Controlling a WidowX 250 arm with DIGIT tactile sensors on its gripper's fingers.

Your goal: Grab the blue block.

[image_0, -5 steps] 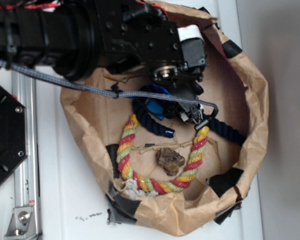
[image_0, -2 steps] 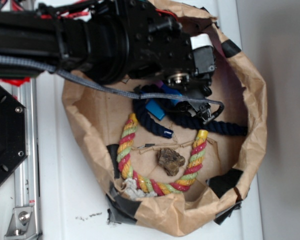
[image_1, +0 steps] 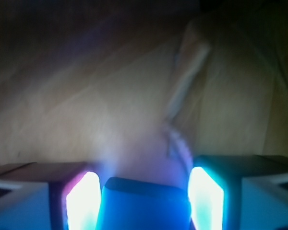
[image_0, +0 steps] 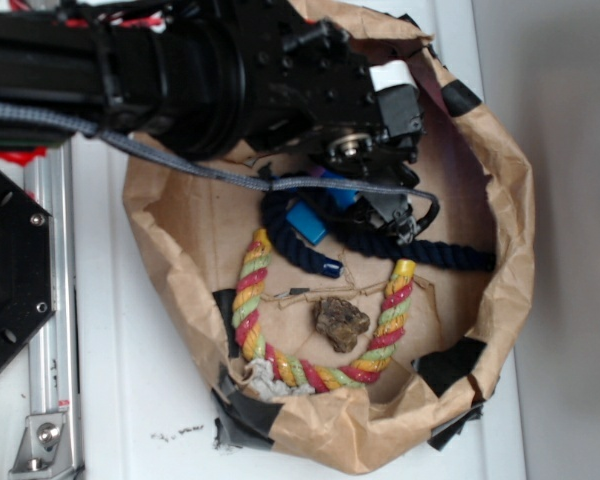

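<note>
The blue block [image_1: 145,206] sits between my gripper's [image_1: 145,189] two glowing pads [image_1: 84,201] and fills the whole gap, touching both sides. From the exterior view the blue block [image_0: 306,221] shows just below the black wrist, over the dark navy rope [image_0: 440,254], inside the brown paper bag [image_0: 500,250]. The gripper [image_0: 320,205] reaches down into the bag and is largely hidden by the arm. The bag floor behind the block is blurred in the wrist view.
A red, yellow and green rope [image_0: 250,290] curves along the bag's near side. A brown lump [image_0: 340,322] lies inside that curve. Black tape patches [image_0: 450,362] hold the bag's rim. A black plate [image_0: 10,270] and metal rail [image_0: 50,400] are at left.
The arm swung right over the bag, then drew back slightly up and left. The blue block stayed almost in place, shifting a little left.
</note>
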